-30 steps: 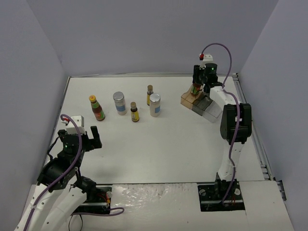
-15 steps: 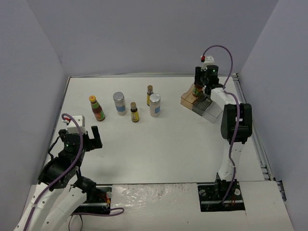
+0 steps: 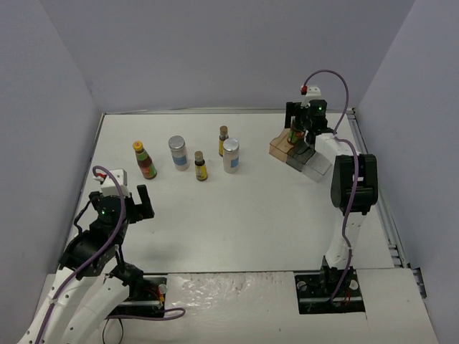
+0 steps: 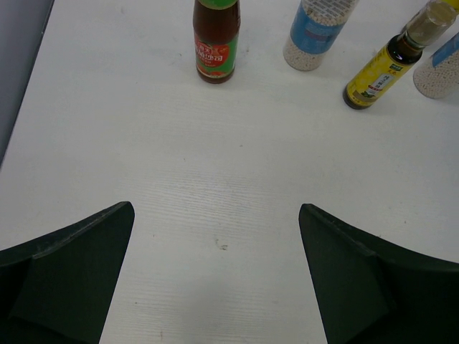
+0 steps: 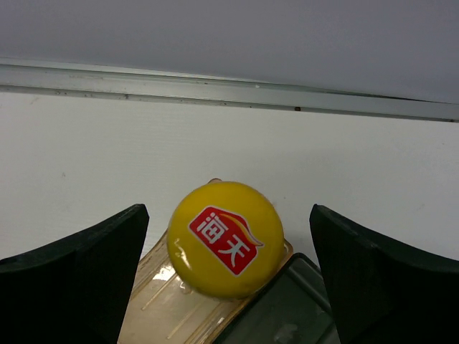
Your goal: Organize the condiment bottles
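Note:
A dark red bottle with a yellow cap [image 5: 226,249] stands in the orange-tinted end of the clear tray [image 5: 159,315]. My right gripper [image 5: 228,215] hovers over it, open, its fingers wide on either side of the cap and not touching it. In the top view this bottle [image 3: 293,133] sits under the right gripper [image 3: 302,123]. Five more stand at the table's back left: a red bottle [image 3: 144,160], two white jars [image 3: 178,153] [image 3: 230,155] and two slim brown bottles [image 3: 200,166] [image 3: 223,140]. My left gripper [image 4: 215,215] is open over bare table, short of the red bottle [image 4: 216,43].
The tray [image 3: 310,163] lies slantwise near the right back corner, with a darker compartment [image 5: 297,308] beside the orange one. A metal rail [image 5: 229,89] runs along the table's back edge just beyond it. Grey walls close in the table on three sides.
My right gripper has opened off the dark red bottle, which now stands free in the tray. The left arm has edged slightly forward.

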`<action>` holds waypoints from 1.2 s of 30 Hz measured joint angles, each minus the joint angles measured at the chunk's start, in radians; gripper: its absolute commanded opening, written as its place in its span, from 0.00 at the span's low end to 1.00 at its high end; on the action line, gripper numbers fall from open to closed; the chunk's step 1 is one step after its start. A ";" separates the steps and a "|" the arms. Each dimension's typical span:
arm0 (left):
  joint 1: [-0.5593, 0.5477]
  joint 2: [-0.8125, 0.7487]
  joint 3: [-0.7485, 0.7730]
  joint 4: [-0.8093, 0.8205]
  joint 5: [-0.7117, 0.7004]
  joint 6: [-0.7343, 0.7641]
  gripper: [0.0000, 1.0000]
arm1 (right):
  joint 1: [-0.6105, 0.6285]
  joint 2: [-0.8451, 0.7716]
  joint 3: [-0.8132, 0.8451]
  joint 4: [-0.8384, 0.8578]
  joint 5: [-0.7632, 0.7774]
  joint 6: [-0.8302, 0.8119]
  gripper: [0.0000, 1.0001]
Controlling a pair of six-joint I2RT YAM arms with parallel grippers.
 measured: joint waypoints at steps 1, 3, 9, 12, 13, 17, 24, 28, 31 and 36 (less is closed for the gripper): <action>0.000 0.011 0.000 0.000 -0.002 -0.015 0.97 | 0.000 -0.010 -0.005 -0.006 0.000 0.000 0.99; 0.000 0.040 0.001 0.000 -0.004 -0.048 0.97 | 0.000 -0.041 -0.015 -0.025 0.000 -0.002 1.00; 0.002 0.173 0.018 0.039 -0.043 -0.109 0.97 | 0.000 -0.233 -0.030 -0.125 0.000 -0.002 1.00; 0.010 0.248 0.039 0.090 -0.077 -0.105 0.97 | 0.000 -0.358 -0.054 -0.161 0.008 0.010 1.00; 0.016 0.275 0.047 0.113 -0.087 -0.100 0.97 | 0.000 -0.399 -0.068 -0.171 0.009 0.018 1.00; 0.106 0.411 0.082 0.239 -0.082 -0.071 0.97 | 0.005 -0.575 -0.165 -0.193 0.007 0.075 1.00; 0.258 0.630 0.110 0.466 -0.064 0.001 0.97 | 0.017 -0.787 -0.316 -0.220 -0.060 0.174 1.00; 0.268 0.765 0.158 0.599 -0.051 0.061 0.97 | 0.026 -0.863 -0.379 -0.230 -0.114 0.213 1.00; 0.268 0.843 0.189 0.689 -0.030 0.110 0.96 | 0.029 -0.907 -0.412 -0.235 -0.143 0.226 1.00; 0.273 0.937 0.237 0.760 -0.016 0.167 0.89 | 0.038 -0.959 -0.437 -0.240 -0.178 0.228 1.00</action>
